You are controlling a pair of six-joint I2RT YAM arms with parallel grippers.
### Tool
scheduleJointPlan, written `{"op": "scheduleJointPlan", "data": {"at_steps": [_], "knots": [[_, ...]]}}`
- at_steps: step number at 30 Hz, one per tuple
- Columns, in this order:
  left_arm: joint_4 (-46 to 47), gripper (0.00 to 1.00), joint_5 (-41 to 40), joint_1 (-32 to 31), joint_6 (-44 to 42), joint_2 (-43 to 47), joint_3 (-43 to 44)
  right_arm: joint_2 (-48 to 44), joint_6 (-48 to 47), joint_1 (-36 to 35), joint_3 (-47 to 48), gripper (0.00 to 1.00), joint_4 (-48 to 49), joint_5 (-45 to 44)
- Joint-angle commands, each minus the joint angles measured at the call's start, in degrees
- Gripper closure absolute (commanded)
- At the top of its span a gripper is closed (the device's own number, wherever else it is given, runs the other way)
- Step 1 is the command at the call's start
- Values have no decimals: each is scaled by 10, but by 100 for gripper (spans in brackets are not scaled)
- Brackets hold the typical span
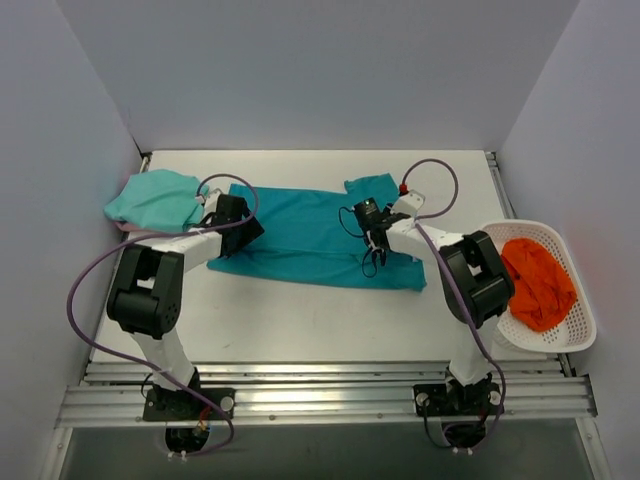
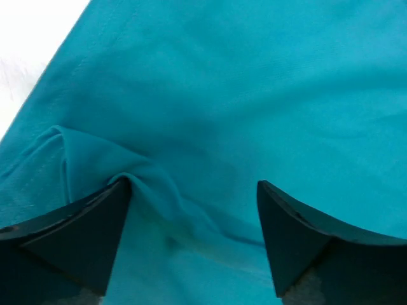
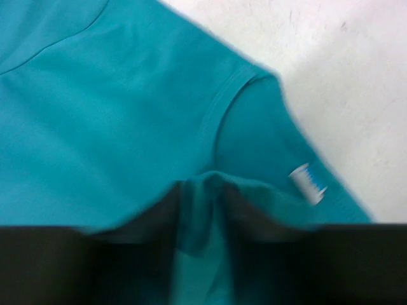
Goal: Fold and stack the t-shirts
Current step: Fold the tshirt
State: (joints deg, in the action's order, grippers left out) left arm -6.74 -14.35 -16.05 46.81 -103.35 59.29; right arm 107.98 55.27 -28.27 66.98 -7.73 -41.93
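So the deep teal t-shirt (image 1: 300,235) is lying spread out across the middle of the white surface (image 1: 300,320). It's mostly flat, with one sleeve poking out at its far right corner and the near hem running a bit slanted. The left fingers (image 2: 76,241) are down at the shirt's left edge and they're standing wide apart, nothing pinched. On the left wrist camera there's a little ridge of teal cloth bunched up right against the tip of one finger, while the fabric farther out looks fairly smooth. The shirt's stitched edge cuts diagonally across the top left corner of that view, with bare surface beyond it. The right fingers (image 3: 143,241) are on the right part of the same shirt, toward its near hem. That wrist view is pretty blurry, but the two dark fingers look drawn in close with a fold of teal cloth loose between them, and they're partly open and opening, not clamped on the shirt. Just past that fold you can make out a curved ribbed seam (image 3: 216,108) and a small white-and-blue label (image 3: 307,183) near the cloth's edge. The paler mint t-shirt (image 1: 155,198) sits as a rumpled bundle at the far left of the surface, right beside the left arm's wrist; can't tell if it actually touches the teal one. Over at the right edge there's a white basket (image 1: 545,340) with an orange cloth (image 1: 538,285) heaped in it, well apart from both shirts.
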Motion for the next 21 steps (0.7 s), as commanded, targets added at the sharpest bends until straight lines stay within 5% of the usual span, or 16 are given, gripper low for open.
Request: {"op": "scheduleJointPlan", "data": {"at_steps": [1,3,6,12,21], "knots": [[11,6,16,26,-8,-13,29,8,9,14,38,54,-45,-45],[9,6,21,39,-8,-16,33,15,12,27,52,24,-56,-60],[6,6,28,48,-6,-17,42,28,5,40,69,11,-67,-76],[-4,6,38,52,-7,3,57,29,-1,48,98,10,-88,-65],[-7,6,95,77,-29,-9,107,-90,28,-82,17,12,-54,-11]]}}
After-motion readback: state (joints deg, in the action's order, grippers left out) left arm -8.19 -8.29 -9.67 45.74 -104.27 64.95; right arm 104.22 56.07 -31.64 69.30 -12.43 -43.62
